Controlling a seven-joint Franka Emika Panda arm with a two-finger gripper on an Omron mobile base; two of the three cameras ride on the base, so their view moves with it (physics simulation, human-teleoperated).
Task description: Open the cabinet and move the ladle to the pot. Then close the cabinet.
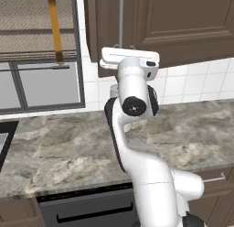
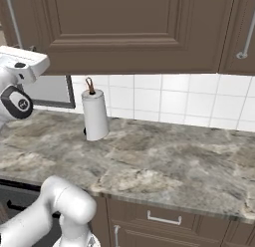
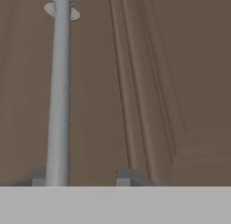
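Hand view puts my gripper (image 3: 81, 180) right up against the cabinet (image 3: 180, 83) door. The silver handle (image 3: 58, 92) runs the length of the frame, with its mounting post at the top. My 2 fingertips (image 3: 122, 178) barely rise above the bottom edge. One sits at the handle, the other to its right, on the side of the raised panel. The gap between them is wider than the bar, so my fingers are spread and grip nothing. I cannot tell whether the bar lies fully inside the gap or is level with 1 tip.

Left base view shows my hand raised to the lower end of the handle (image 1: 121, 20), in front of the cabinet (image 1: 183, 24) door's bottom edge.

Step in hand: step 1, opening the cabinet. The doors are shut. The ladle is presumably behind them.

Next move, as I judge it:
1. Shift sideways until the bar is centred between my fingers.
2. Advance until the pads pass the bar.
3. Clamp on the bar.
4. Pull along the door's swing arc, away from its hinge.

Right base view shows a towel roll (image 2: 94, 114) on the counter (image 2: 164, 166) below the cabinet, well apart from my hand.
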